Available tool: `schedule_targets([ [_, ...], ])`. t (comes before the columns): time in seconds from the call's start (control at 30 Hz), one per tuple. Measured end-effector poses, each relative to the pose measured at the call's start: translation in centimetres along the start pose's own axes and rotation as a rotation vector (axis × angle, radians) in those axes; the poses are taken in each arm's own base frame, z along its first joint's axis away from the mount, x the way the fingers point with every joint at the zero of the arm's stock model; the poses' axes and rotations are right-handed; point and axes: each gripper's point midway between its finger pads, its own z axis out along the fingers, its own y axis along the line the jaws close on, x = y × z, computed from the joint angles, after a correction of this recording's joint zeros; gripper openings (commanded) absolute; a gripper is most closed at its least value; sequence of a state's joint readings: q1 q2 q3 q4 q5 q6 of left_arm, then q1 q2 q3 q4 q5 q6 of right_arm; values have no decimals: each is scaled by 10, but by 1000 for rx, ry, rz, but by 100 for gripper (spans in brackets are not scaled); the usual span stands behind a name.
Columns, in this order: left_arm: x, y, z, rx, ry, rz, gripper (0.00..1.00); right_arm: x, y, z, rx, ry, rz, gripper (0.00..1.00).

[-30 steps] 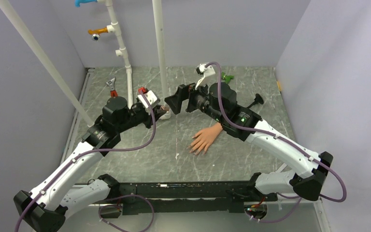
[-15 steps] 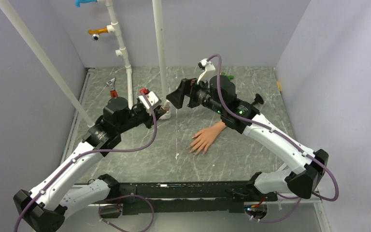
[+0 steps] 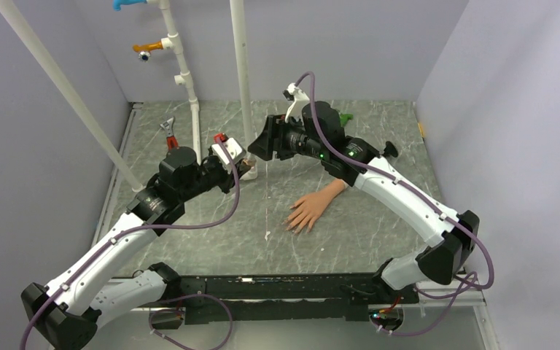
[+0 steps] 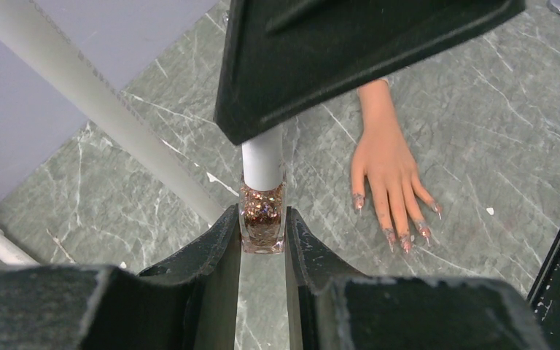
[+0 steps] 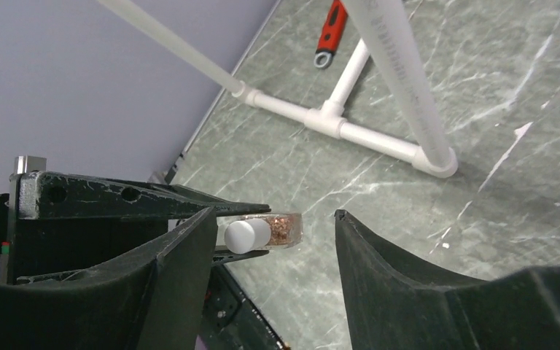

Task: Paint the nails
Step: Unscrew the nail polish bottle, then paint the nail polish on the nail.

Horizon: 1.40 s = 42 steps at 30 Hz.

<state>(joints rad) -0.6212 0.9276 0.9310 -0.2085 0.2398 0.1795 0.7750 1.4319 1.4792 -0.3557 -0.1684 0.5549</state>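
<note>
Nails (image 4: 406,243) as before; right jaws narrower, nearer bottle (image 4: 262,219)

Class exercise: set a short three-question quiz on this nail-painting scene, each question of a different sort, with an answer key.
1. True or false: the left tool is clamped on the glitter polish bottle.
2. Multiple choice: how does the mannequin hand lie?
A. flat on the table, back upward, fingers spread
B. in a bowl
C. upright on its wrist stub
3. Fill in: the bottle's cap is coloured ____.

Key: 1 true; 2 A; 3 white.
</note>
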Motion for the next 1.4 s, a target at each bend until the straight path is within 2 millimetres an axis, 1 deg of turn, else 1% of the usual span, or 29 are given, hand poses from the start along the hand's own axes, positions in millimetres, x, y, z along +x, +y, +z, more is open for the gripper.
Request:
schedule_targets([
  [0.13, 1, 0, 1, -6, 4, 4, 0, 10, 2, 5, -26, 43, 4, 55],
  [0.33, 4, 1, 2, -13, 17, 10, 0, 17, 6, 7, -55, 75, 6, 50],
  [0.53, 12, 0, 4, -8, 47, 3, 0, 23, 5, 15, -52, 107, 11, 45],
  [0.8, 13, 0, 4, -8, 53, 2, 0, 33, 5, 18, -40, 148, 11, 38],
  [0.93, 13, 0, 4, -9, 53, 2, 0, 33, 9, 18, -48, 147, 2, 30],
  [0.97, 14, 0, 4, -9, 55, 2, 0, 33, 8, 18, -45, 145, -2, 25],
  [1.03, 14, 0, 4, -11, 57, 2, 0, 33, 7, 19, -39, 143, -7, 20],
  [1.07, 15, 0, 4, -11, 58, 2, 0, 33, 6, 19, -34, 140, -11, 15],
  [1.17, 15, 0, 3, -10, 61, 1, 0, 32, 4, 19, -28, 139, -20, 6],
  [1.27, 16, 0, 3, -10, 64, 0, 0, 33, 4, 19, -28, 140, -27, 1],
  [1.4, 17, -1, 3, -9, 67, -1, 0, 33, 4, 19, -29, 140, -36, 0],
])
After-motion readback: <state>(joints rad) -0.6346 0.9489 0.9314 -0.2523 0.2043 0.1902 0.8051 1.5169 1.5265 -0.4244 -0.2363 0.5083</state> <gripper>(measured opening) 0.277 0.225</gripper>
